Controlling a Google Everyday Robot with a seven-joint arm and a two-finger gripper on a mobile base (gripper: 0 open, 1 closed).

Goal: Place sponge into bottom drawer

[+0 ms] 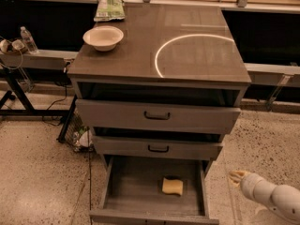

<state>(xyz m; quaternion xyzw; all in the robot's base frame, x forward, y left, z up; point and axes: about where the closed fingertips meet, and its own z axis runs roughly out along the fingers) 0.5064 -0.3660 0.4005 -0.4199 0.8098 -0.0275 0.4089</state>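
At the far left, a water bottle (28, 39) stands on a low rail, well apart from the work. Next comes the grey desk (140, 55), with a white bowl (103, 36) near its left rear corner and a green packet (109, 8) behind the bowl. A bright ring of light (164, 45) lies across the right half of the top. Below the top, the top drawer (157, 116) and the middle drawer (158, 148), each with a black handle, stand slightly out.

The bottom drawer (136, 186) is pulled well out. The sponge (172, 186) lies flat on its floor, right of centre and toward the front, apart from all four walls.

Further right, the gripper (236, 176) hangs over the speckled floor just outside the drawer's right wall, about level with it. It carries nothing, and I cannot tell whether the jaws are wide or narrow. The white forearm (272, 198) runs off toward the lower right corner.

With the sponge resting inside, the placing looks done. The step in hand is likely clearing the arm away. To do that well, the wrist should move outward and up, away from the right wall and the jutting front of the middle drawer. A knock against either could jolt the drawer and slide the light foam. A slow, straight path to the right seems safest.
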